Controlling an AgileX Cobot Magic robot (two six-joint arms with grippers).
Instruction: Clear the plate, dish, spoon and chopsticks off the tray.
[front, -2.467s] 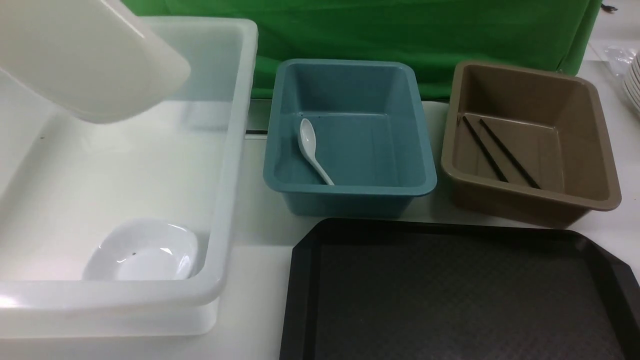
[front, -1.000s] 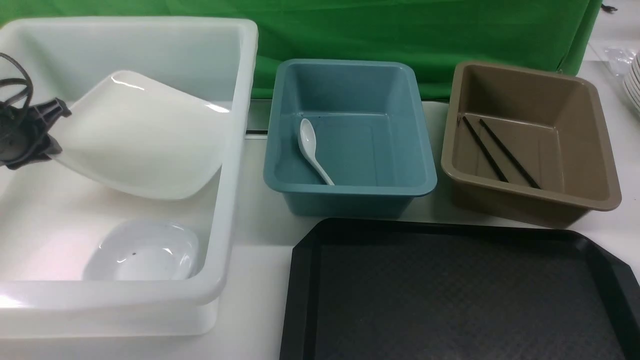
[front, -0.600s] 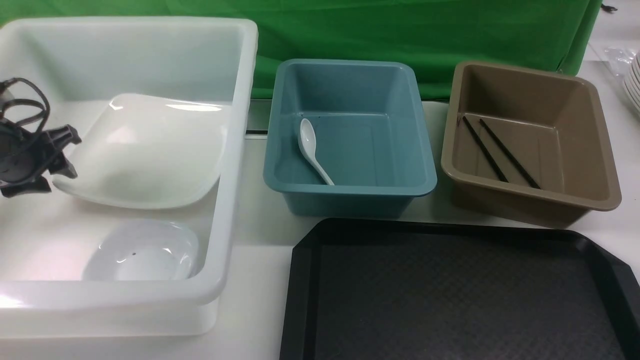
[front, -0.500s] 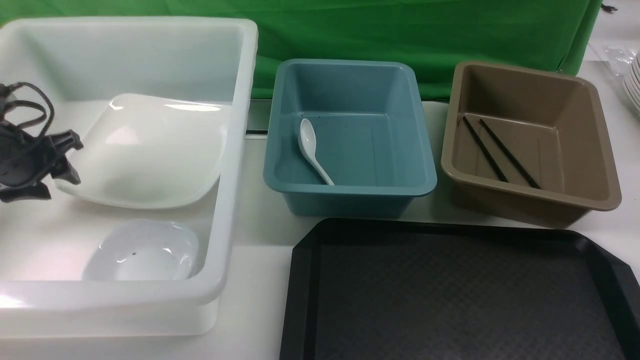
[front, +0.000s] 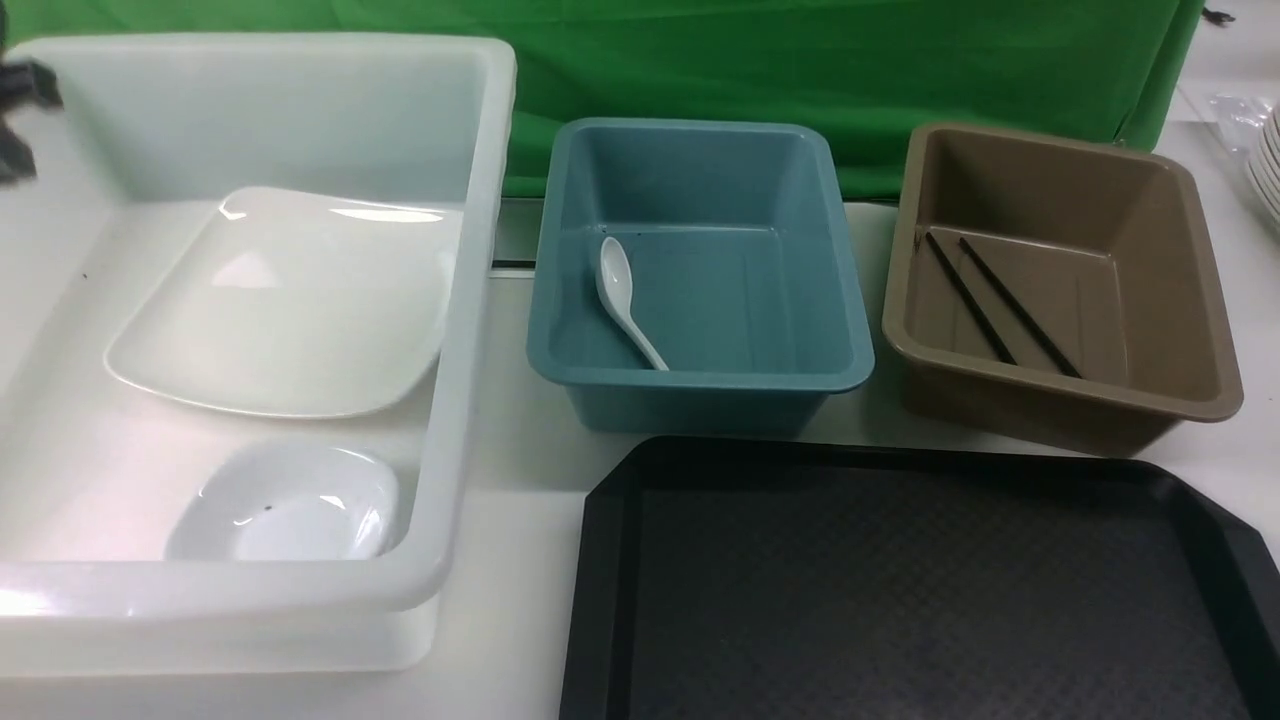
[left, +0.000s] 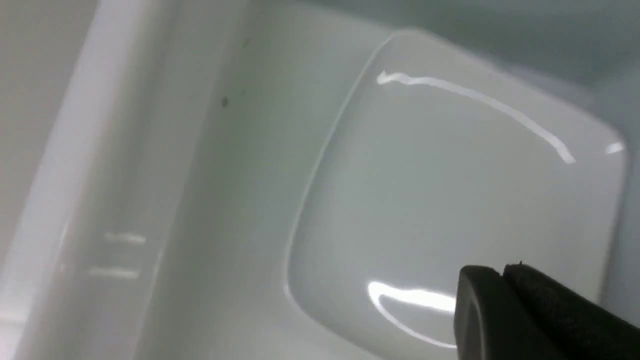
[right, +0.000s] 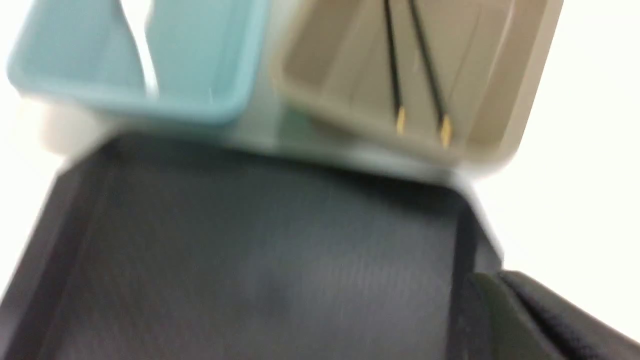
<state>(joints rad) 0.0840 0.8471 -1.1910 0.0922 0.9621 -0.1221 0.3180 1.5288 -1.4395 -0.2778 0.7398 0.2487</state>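
The large white plate (front: 280, 310) lies flat in the white bin (front: 470, 300), behind the small white dish (front: 285, 505). In the blue bin (front: 700, 390) rests the spoon (front: 625, 300). The chopsticks (front: 1000, 300) lie side by side in the brown bin (front: 1060, 400). The black tray (front: 900, 600) at the front has nothing on it. My left gripper (left: 501, 272) is shut and empty, raised above the plate (left: 450, 175); the front view catches only a dark blur of it (front: 18, 120). My right gripper (right: 492, 280) is shut and empty over the tray's (right: 250, 250) right rim.
A green cloth (front: 800, 60) hangs behind the bins. A stack of white dishes (front: 1265, 170) shows at the far right edge. The right wrist view is blurred and also takes in the blue bin (right: 200, 60) and the chopsticks (right: 415, 75).
The plate came down into the white bin and was let go, settling flat. My left gripper then rose toward the back left, nearly out of the front view.
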